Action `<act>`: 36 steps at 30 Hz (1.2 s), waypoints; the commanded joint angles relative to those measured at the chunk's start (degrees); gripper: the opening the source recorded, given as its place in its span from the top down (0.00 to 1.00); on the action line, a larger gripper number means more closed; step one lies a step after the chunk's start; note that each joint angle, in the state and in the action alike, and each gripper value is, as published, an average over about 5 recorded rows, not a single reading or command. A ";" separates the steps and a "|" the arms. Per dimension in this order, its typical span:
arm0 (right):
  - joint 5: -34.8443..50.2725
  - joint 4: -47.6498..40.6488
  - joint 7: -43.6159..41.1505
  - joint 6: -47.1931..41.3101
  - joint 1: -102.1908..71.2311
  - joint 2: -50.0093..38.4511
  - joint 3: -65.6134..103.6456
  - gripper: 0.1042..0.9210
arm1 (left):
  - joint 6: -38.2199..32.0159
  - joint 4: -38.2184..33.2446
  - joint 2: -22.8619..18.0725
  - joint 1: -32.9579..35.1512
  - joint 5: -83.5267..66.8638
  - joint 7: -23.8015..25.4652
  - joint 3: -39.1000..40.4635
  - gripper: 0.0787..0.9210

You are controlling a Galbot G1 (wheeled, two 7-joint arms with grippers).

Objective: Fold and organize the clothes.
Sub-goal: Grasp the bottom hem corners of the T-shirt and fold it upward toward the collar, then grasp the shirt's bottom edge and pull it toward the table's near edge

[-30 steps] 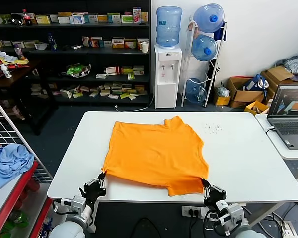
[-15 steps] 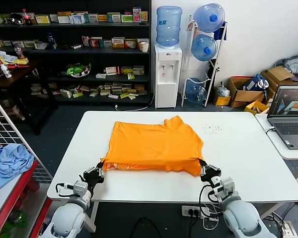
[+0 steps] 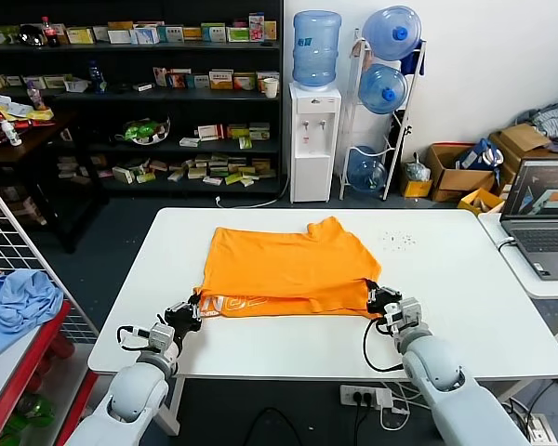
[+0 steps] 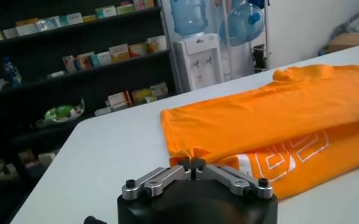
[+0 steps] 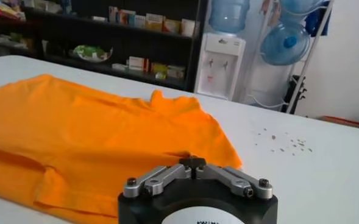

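While I look down at the white table (image 3: 465,288), I see the orange T-shirt (image 3: 293,265) lying flat in its middle, with the near hem folded up and over so that white lettering (image 3: 242,303) shows along the front edge.

My left gripper (image 3: 193,311) is at the left end of this fold, and its fingers are pressed together. In the left wrist view the fingertips (image 4: 191,163) meet just in front of the shirt corner; I think a little fabric is between them, but I cannot be sure. My right gripper (image 3: 376,299) is at the right end of the fold. In the right wrist view its fingers look nearly closed, and I cannot tell if they pinch the cloth.

I judge the risk to be an uneven release. If one side lets go before the other, the soft fabric can drag and the fold will lie crooked. If a finger catches the hem while I pull back, the folded layer can open again.
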 commanded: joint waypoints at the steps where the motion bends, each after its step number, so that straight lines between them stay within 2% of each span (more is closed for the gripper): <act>1: 3.36 2.37 0.18 -3.87 0.84 -1.32 -0.87 0.80 | -0.06 -1.43 0.55 -0.20 -3.35 0.16 0.98 0.92; 10: 5.17 10.74 -0.31 -8.55 -9.17 -5.21 4.88 0.45 | 1.54 -6.40 1.28 4.23 -7.40 -0.95 -0.45 0.62; 20: 1.73 8.66 -3.29 -7.92 -11.77 -5.32 6.28 0.14 | 5.09 -6.28 0.30 5.56 -11.80 -4.17 -1.80 0.28; 25: -0.26 6.95 -4.31 -6.55 -10.57 -4.18 4.55 0.12 | 5.30 -5.21 0.16 5.54 -14.20 -5.09 -2.52 0.14; 29: -0.85 6.05 -4.57 -6.11 -9.52 -3.66 3.61 0.13 | 5.29 -3.41 0.01 4.76 -17.24 -5.44 -2.79 0.12; 36: -1.09 5.44 -4.72 -6.43 -8.80 -3.90 2.71 0.28 | 5.46 -0.05 -1.09 2.84 -18.16 -5.04 -2.14 0.12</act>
